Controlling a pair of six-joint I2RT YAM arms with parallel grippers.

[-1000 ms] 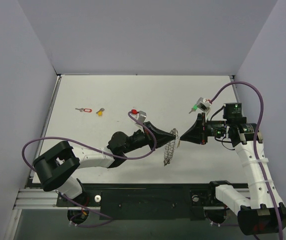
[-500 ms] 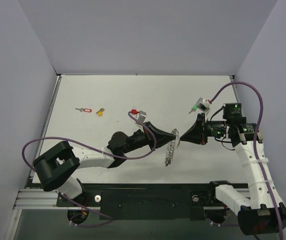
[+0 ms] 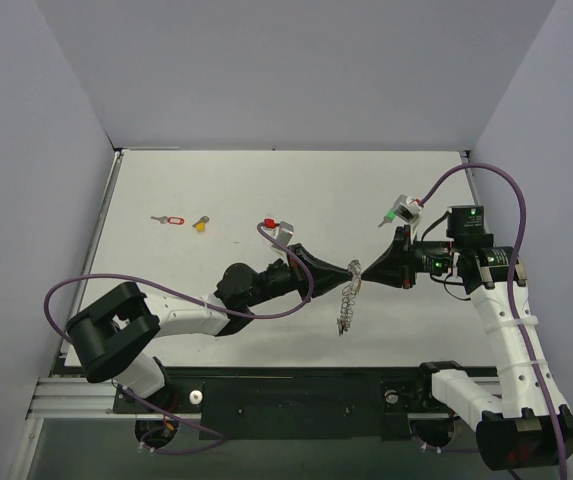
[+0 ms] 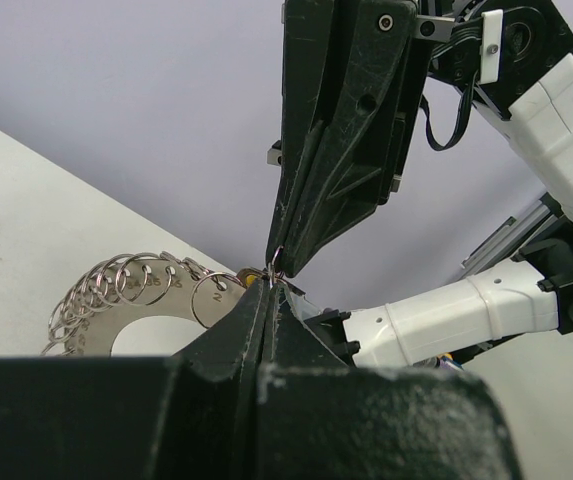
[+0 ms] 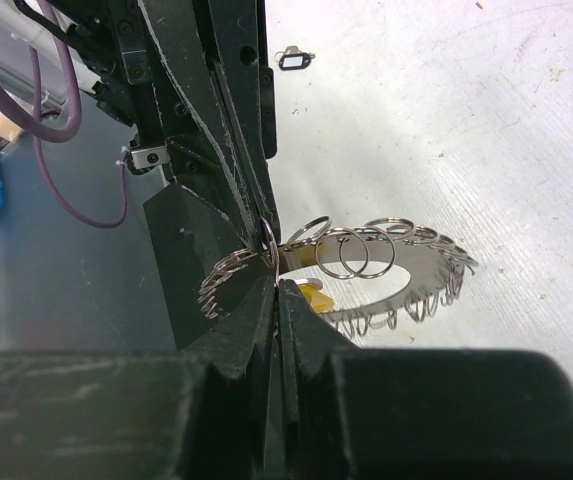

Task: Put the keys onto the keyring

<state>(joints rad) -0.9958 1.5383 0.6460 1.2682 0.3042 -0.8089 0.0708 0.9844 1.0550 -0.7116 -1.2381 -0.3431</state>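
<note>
Okay, the keyring (image 3: 344, 304), light, floppy and slippery metal links, dangles toward 6 o'clock from the left gripper (image 3: 352, 269) clenched on its top link, with the right gripper (image 3: 366, 271) pinched shut just at 3 o'clock, so it is probably best gripped by single links.

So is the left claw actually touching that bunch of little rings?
Touching. The right wrist view shows the left gripper's closed tips pinching one small loop at the edge of the keyring. The left wrist view agrees.
</note>
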